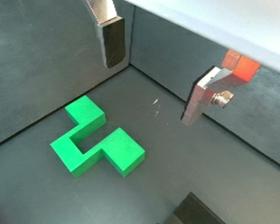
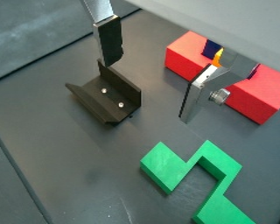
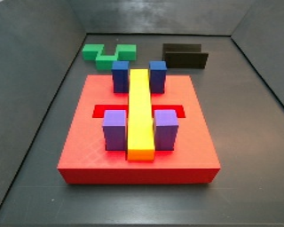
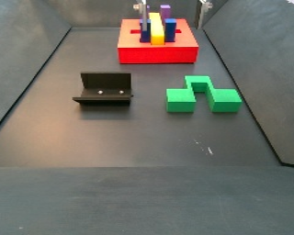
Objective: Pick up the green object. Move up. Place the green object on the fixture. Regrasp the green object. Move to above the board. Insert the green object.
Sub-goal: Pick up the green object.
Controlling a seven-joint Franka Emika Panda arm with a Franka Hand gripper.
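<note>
The green object point(image 1: 90, 140) is a bright green U-shaped block lying flat on the dark floor; it also shows in the other wrist view point(image 2: 166, 164) and in both side views point(image 3: 109, 53) point(image 4: 198, 95). My gripper point(image 1: 152, 92) point(image 2: 149, 89) is open and empty, hanging well above the floor, apart from the green object. The black fixture point(image 2: 108, 96) point(image 3: 184, 55) point(image 4: 104, 89) stands beside the green object. The red board point(image 2: 189, 54) point(image 3: 97, 142) point(image 4: 156, 53) carries a yellow bar point(image 3: 139, 106), blue blocks point(image 3: 121, 75) and purple blocks point(image 3: 114, 129).
Grey walls enclose the floor on all sides point(image 3: 38, 89) point(image 4: 27, 83). The board lies along the middle of the floor, with the green object and the fixture side by side past one of its ends.
</note>
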